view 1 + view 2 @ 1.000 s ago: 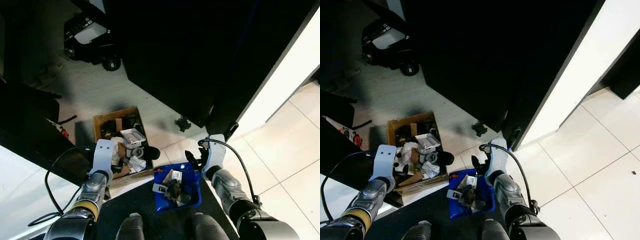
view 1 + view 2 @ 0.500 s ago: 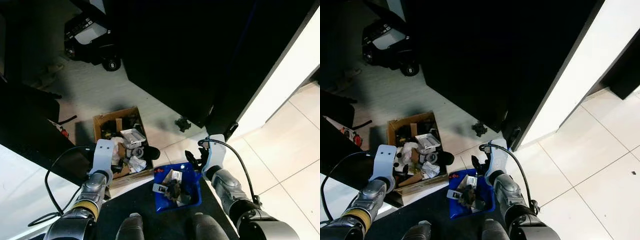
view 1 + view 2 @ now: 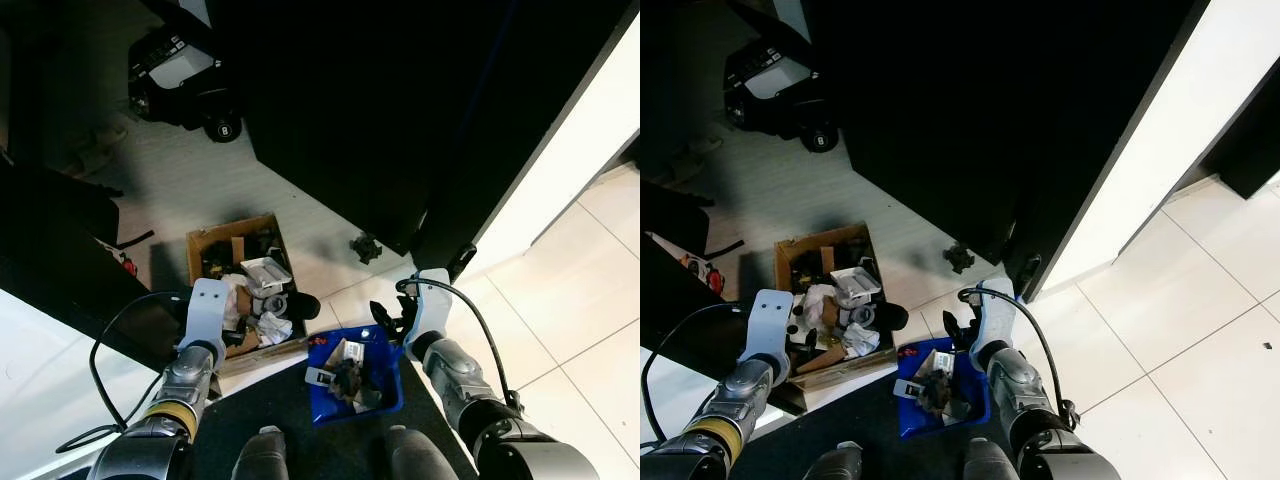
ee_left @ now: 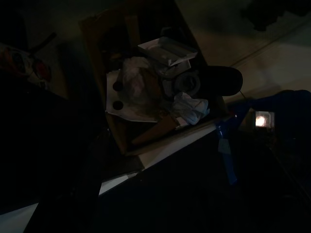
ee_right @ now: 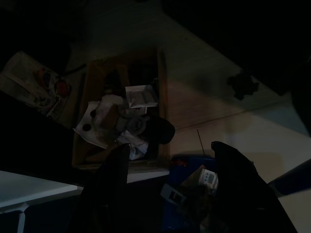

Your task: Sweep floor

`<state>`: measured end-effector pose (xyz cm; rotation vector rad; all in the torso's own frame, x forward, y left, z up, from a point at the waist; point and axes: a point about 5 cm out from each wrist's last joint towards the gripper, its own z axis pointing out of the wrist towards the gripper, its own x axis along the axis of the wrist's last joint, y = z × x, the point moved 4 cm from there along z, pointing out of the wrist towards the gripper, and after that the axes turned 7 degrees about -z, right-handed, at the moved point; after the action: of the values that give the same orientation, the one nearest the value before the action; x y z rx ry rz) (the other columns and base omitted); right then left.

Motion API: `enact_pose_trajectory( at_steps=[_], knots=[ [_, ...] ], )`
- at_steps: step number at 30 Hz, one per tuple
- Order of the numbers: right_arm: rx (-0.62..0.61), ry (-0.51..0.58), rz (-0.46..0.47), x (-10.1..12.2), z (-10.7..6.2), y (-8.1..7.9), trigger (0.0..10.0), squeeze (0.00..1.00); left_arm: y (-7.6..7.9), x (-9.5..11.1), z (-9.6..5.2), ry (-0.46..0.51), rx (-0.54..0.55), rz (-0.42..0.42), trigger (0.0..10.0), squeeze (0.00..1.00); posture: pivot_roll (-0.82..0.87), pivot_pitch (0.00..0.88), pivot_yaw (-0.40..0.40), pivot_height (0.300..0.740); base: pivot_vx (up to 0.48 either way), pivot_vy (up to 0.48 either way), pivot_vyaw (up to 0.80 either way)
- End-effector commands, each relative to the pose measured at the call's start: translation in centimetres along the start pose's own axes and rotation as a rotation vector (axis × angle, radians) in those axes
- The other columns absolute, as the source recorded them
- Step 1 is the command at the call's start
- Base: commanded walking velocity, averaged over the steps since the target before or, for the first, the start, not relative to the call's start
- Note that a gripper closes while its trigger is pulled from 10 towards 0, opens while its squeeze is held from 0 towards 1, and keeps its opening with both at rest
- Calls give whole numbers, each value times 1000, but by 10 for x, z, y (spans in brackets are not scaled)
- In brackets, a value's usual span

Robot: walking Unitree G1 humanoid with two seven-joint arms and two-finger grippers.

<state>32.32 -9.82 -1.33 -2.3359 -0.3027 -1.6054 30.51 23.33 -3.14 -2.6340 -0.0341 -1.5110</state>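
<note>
— Dustpan?
— Blue plastic dustpan point(image 3: 357, 377), full of paper scraps and dark debris, low in front of the robot; right gripper point(image 3: 388, 322) at its far edge. Grip unclear. In the right wrist view its fingers point(image 5: 115, 180) stand spread wide.
— Left?
— Left gripper point(image 3: 232, 300) hangs over the cardboard box point(image 3: 222, 239); fingers, cannot tell.
— Around?
— Box packed with crumpled paper, a clear tray, a black round thing. Small dark clump point(image 3: 366, 247) on pale tiles by the black cabinet point(image 3: 400, 120). Black wheeled machine point(image 3: 180, 80) far back.
</note>
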Motion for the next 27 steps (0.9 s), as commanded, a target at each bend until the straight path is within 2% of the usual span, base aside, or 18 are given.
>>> enact_pose_trajectory(
  at_steps=[1, 27],
  knots=[
    [-7, -28, 18, -9, -3, 0, 10000, 0, 1, -12, -3, -38, 2, -9, 10000, 0, -90, 105, 9, 740, 0, 0, 0],
    [-12, -26, 18, -7, -2, 2, 10000, 0, 2, -11, -2, -37, 1, -9, 10000, 0, -90, 106, 9, 740, 0, 0, 0]
  ],
)
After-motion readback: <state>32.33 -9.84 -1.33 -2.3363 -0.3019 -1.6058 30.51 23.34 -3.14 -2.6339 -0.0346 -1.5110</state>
